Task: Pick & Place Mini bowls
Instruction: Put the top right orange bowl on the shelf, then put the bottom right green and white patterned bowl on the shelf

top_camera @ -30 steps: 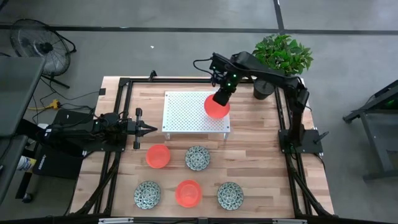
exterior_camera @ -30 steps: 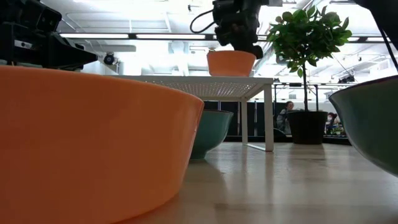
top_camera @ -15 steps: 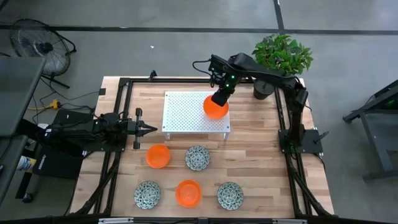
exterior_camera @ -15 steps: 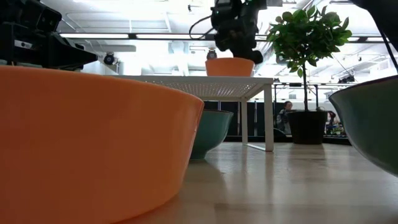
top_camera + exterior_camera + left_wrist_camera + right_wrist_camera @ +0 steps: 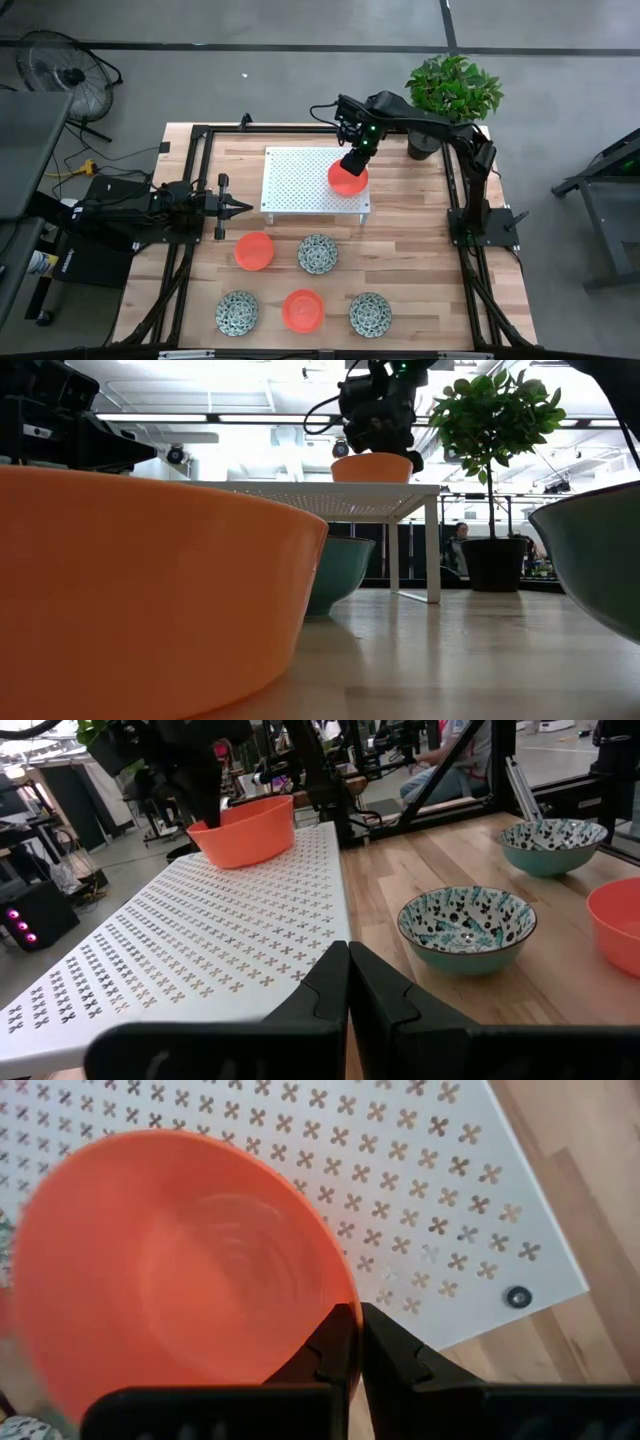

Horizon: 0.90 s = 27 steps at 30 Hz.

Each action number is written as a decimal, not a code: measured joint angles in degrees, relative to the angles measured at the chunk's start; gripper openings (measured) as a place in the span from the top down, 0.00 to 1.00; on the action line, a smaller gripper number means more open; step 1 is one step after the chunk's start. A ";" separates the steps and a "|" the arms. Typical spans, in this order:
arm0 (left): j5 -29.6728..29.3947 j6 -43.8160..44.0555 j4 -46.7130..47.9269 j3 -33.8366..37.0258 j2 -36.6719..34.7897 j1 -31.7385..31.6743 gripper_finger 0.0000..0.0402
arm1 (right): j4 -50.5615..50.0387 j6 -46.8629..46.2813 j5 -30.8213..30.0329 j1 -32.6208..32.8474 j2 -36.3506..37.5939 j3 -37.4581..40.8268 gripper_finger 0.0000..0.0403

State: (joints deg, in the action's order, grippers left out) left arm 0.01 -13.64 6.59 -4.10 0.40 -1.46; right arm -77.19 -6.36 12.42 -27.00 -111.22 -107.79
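Observation:
An orange-red mini bowl [image 5: 347, 178] is at the right part of the white perforated stand [image 5: 300, 185], and my right gripper [image 5: 353, 165] is shut on it. In the low view the bowl [image 5: 372, 467] sits upright, its base at the stand's top [image 5: 330, 490]. On the wood in front of the stand rest two more orange-red bowls [image 5: 254, 250] [image 5: 302, 310] and three speckled green-and-white bowls [image 5: 318, 253] [image 5: 238, 312] [image 5: 370, 314]. My left gripper [image 5: 245, 207] is shut and empty at the table's left, pointing at the stand. My right gripper pinches the bowl's rim [image 5: 338, 1295] on its far right side, one finger inside the bowl and one outside. The fingers [image 5: 385, 1355] come from above, slanting down. The bowl stays upright and level, its base down at the stand's top; I cannot tell whether it rests there.
A black pot [image 5: 422, 145] with a leafy plant [image 5: 455, 85] stands at the table's far right corner, close behind the right arm. Black frame rails [image 5: 190, 170] run along the table's sides. Much of the stand's top left of the held bowl is bare.
My right gripper has gone down with the orange-red bowl, which has come from a little above the stand down to its top, staying upright. The gripper has stayed shut on the rim.

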 joint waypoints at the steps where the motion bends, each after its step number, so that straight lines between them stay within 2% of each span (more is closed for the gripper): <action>1: -0.02 0.00 0.00 0.00 -0.01 -0.01 1.00 | 0.13 -0.01 -0.28 0.00 0.00 0.02 0.97; 16: -0.02 0.01 0.00 0.00 0.00 0.00 1.00 | -0.14 -0.02 -0.84 0.00 0.41 -0.15 0.73; 27: 0.00 0.00 0.00 0.00 -0.02 -0.01 1.00 | -1.94 0.41 -2.65 0.00 3.26 -6.50 0.70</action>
State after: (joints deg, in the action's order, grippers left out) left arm 0.01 -13.64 6.59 -4.10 0.38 -1.47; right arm -79.13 -5.96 9.77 -27.00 -107.95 -114.28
